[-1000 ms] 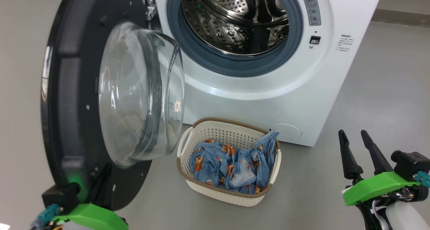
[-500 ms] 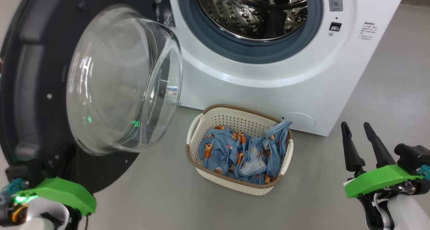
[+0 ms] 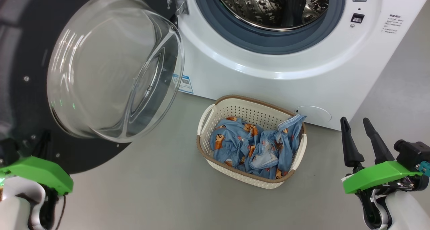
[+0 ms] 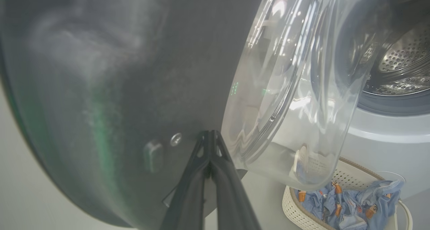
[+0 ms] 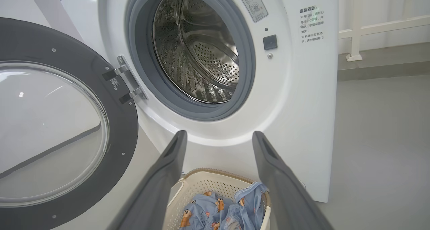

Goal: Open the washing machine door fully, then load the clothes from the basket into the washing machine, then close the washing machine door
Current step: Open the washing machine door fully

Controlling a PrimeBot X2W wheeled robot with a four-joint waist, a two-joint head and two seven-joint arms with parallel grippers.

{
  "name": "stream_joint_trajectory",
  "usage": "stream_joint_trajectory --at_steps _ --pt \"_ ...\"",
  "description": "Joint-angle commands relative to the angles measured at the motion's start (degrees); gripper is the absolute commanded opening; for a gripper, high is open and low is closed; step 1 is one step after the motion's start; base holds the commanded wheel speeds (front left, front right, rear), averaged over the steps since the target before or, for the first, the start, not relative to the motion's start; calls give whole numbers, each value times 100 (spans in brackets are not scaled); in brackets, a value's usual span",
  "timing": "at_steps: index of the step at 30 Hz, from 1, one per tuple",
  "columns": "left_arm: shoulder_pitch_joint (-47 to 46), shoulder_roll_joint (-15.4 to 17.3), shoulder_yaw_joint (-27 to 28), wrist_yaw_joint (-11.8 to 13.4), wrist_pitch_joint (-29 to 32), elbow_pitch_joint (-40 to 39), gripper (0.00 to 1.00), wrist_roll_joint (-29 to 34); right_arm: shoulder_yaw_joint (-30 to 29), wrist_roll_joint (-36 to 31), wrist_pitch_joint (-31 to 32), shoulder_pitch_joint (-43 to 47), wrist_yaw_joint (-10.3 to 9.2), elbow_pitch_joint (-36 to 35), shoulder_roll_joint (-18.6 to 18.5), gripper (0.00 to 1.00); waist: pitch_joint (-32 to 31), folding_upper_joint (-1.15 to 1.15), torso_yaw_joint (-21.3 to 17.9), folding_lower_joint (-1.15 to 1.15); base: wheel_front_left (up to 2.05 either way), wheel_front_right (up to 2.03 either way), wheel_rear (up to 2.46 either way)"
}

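Left wrist view: door-opening is judged in hand, the pressed-together left pincer [image 4: 210,136] at the washing machine door [image 4: 117,72]; clothes [image 3: 258,146] ahead are left for the spread right pincer [image 3: 354,121].

The washing machine door [image 3: 111,65] stands wide on my left; bare floor [image 3: 161,176] separates it from the basket [image 3: 235,114]; drum mouth [image 3: 275,8] unobstructed.

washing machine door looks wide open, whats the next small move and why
Probably swing the right gripper left and down over the basket: the washing machine door stands wide open, the clothes lie in the basket, and that gripper's fingers are spread and empty.
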Motion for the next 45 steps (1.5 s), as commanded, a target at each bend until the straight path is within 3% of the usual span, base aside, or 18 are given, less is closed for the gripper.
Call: stream_joint_trajectory --at_steps 1,16,23,42,44,45 --pt "-324 421 297 17 -2 -33 0 -12 112 -91 -71 -240 26 -137 -37 100 23 0 30 0 0 0 0" --pt "-1496 768 53 -257 52 1554 0 221 142 -82 -71 -342 26 -102 -9 100 106 0 53 0 0 0 0" --pt "-1767 734 -19 -388 -106 2083 0 232 154 -56 -71 -349 26 -70 -9 100 66 0 20 0 0 0 0" --pt "-1614 425 -184 -735 -675 2254 0 137 174 -16 -71 -243 26 -47 -41 100 -95 0 -45 0 0 0 0" --pt "-1547 383 -182 -742 -780 2157 44 120 174 -9 -71 -237 26 -50 -43 100 -132 0 -71 0 0 0 0" --pt "-1547 383 -182 -742 -780 2157 44 120 174 -9 -71 -237 26 -50 -43 100 -132 0 -71 0 0 0 0"
